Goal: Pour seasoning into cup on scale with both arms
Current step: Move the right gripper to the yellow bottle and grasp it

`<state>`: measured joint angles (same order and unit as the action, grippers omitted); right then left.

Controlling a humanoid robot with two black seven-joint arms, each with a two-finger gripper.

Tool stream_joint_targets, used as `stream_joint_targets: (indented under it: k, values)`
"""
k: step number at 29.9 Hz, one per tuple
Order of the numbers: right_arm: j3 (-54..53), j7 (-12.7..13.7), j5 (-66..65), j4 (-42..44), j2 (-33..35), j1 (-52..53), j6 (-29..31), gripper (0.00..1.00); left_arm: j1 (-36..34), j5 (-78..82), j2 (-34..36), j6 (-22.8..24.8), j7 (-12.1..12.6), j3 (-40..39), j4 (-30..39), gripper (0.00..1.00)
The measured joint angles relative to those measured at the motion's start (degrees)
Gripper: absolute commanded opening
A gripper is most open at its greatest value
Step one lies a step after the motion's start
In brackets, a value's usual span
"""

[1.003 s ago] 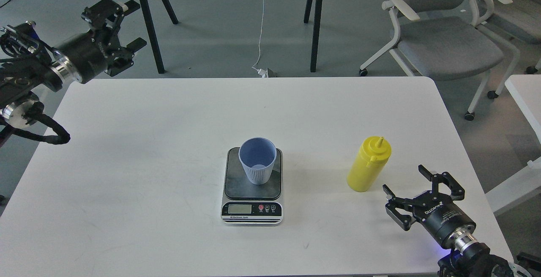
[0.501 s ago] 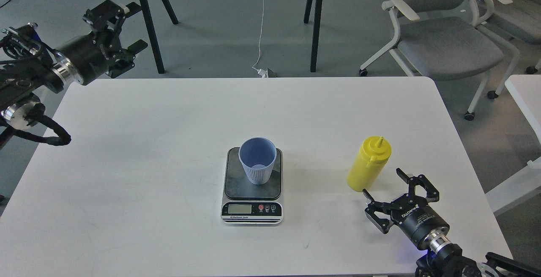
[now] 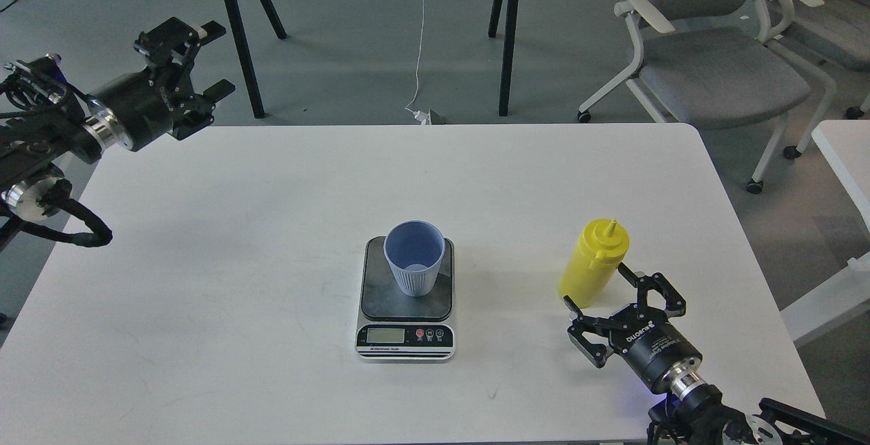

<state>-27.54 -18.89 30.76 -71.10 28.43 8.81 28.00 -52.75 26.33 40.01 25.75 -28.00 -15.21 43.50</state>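
Note:
The yellow seasoning bottle (image 3: 593, 265) stands upright on the white table (image 3: 272, 227), right of the scale. The light-blue cup (image 3: 414, 257) stands upright on the dark platform of the scale (image 3: 406, 346), at the table's middle front. My right gripper (image 3: 598, 290) is open, its two fingers spread either side of the bottle's base, not closed on it. My left gripper (image 3: 202, 58) is open and empty, raised beyond the table's far left corner.
Grey office chairs (image 3: 707, 58) stand beyond the table's far right corner. Black legs of another table (image 3: 506, 30) stand behind on the floor. A second white table's edge (image 3: 843, 153) is at the right.
My right gripper has moved left and forward, from in front of and right of the bottle to its base, fingers still open. My left arm shifted only slightly.

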Motion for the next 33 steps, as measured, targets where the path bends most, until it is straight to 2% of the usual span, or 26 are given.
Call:
stream_joint_targets:
  k: [17,29,31,32,33]
  values:
    - [-1.10,-0.07,0.06,2.06,-0.22,3.21,0.00,0.99,1.77,-0.14,-0.11,-0.02,0.00,-0.17,0.00,1.00]
    - [-1.90,0.00,0.00,6.90,-5.35,5.11,0.00,0.98,2.51,-0.23,-0.11,-0.08,0.00,-0.11,0.00,1.00]
    - [-1.78,0.00,0.00,7.81,-6.48,5.68,0.00,0.93,2.88,-0.23,-0.11,-0.08,0.00,-0.11,0.01,1.00]
    - [-1.71,0.00,0.00,8.17,-6.97,5.87,0.00,0.86,3.13,-0.23,-0.11,-0.08,0.00,-0.11,0.01,1.00]
    - [-1.72,-0.02,0.00,8.59,-7.36,6.01,0.00,0.74,3.35,-0.23,-0.11,-0.08,0.00,-0.11,0.00,1.00]
